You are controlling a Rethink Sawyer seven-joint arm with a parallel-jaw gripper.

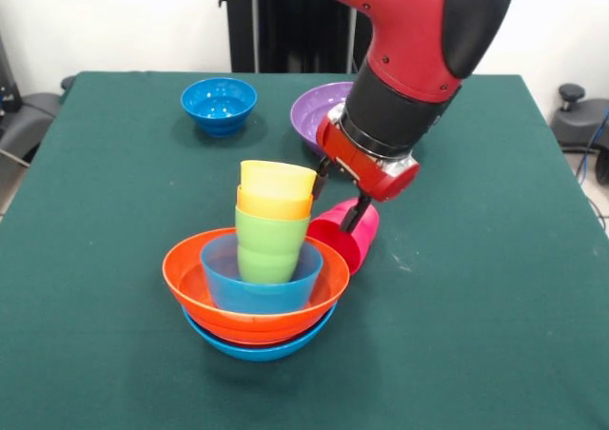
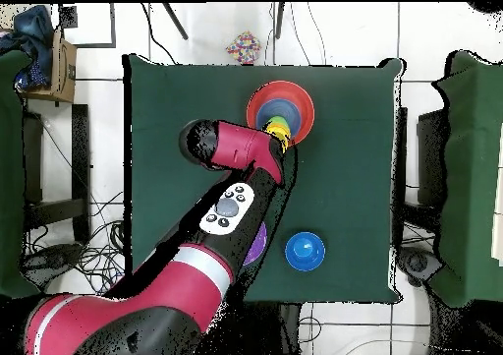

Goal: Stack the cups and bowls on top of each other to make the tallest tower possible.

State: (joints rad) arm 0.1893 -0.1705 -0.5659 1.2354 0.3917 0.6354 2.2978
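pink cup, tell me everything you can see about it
The pink cup is a small, glossy magenta plastic tumbler with no handle. It sits tilted, not upright, on the green table, right beside the tower and close against the large orange bowl. The gripper is down at its upper end, with one dark finger across the cup's surface. It is not gripped. The overhead view hides it under the arm.

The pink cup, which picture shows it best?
The front view: the pink cup shows tilted beside the tower, with the gripper at its rim. In the overhead view the arm hides it.
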